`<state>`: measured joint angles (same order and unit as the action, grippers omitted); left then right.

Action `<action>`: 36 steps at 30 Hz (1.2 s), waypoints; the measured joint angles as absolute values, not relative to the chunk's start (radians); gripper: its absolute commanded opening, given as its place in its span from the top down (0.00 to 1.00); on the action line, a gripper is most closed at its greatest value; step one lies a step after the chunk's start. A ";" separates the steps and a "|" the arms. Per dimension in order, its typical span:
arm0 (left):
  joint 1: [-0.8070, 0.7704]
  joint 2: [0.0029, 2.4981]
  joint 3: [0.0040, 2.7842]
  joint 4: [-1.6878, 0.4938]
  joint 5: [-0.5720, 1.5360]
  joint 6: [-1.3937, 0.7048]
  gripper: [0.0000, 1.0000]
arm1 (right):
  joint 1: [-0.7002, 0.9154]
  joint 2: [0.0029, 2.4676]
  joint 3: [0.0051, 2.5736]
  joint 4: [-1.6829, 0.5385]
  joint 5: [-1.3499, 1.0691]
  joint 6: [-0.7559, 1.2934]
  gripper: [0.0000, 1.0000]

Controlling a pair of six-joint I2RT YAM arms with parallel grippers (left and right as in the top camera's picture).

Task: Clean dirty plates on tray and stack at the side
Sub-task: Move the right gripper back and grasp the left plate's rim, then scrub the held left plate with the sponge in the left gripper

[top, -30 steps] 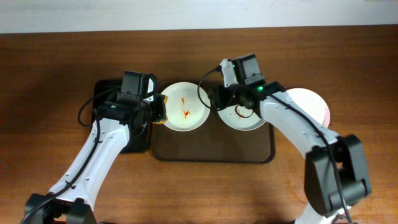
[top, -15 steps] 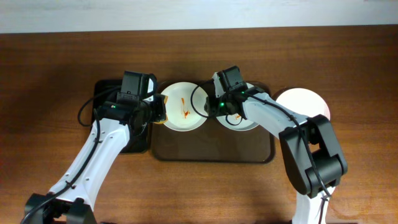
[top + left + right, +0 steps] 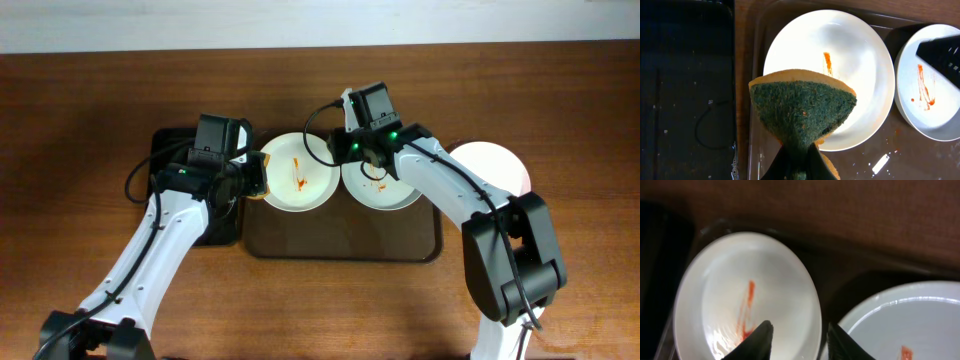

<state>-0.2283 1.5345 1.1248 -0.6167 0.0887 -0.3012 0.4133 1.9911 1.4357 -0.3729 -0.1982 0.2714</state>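
Two plates lie on the brown tray (image 3: 345, 240). The left plate (image 3: 297, 172) and the right plate (image 3: 390, 190) both carry orange-red sauce streaks. A third plate (image 3: 495, 165) sits on the table to the right of the tray. My left gripper (image 3: 252, 182) is shut on a green-and-yellow sponge (image 3: 802, 107), held over the left plate's (image 3: 850, 65) near-left edge. My right gripper (image 3: 343, 152) is open. In the right wrist view its fingers (image 3: 800, 335) straddle the right rim of the left plate (image 3: 740, 295), with the right plate (image 3: 900, 315) beside it.
A narrow black tray (image 3: 170, 150) lies left of the brown tray and also shows in the left wrist view (image 3: 685, 75). Wet specks dot the brown tray's floor (image 3: 900, 160). Brown tabletop (image 3: 80, 200) surrounds both trays.
My right gripper has moved only slightly, staying near the gap between the two plates, at the left plate's rim. The left arm and sponge have not moved.
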 measured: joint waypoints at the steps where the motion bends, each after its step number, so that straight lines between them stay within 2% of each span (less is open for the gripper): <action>1: -0.229 1.534 1.125 -0.617 0.089 -0.301 1.00 | 0.413 1.991 1.436 -0.365 -0.198 0.269 0.62; 12: -0.228 1.534 1.125 -0.617 0.089 -0.301 1.00 | 0.448 2.105 1.436 -0.327 -0.192 0.253 0.62; 16: -0.228 1.534 1.125 -0.617 0.089 -0.301 1.00 | 0.453 2.109 1.437 -0.375 -0.197 0.252 0.70; 26: -0.228 1.534 1.125 -0.617 0.089 -0.301 1.00 | 0.453 2.109 1.532 -0.385 -0.149 0.227 0.64; 31: -0.228 1.534 1.125 -0.619 0.089 -0.301 1.00 | 0.453 2.111 1.536 -0.396 -0.056 0.227 0.64; 36: -0.228 1.534 1.125 -0.620 0.089 -0.301 1.00 | 0.453 2.163 1.536 -0.424 -0.069 0.227 0.64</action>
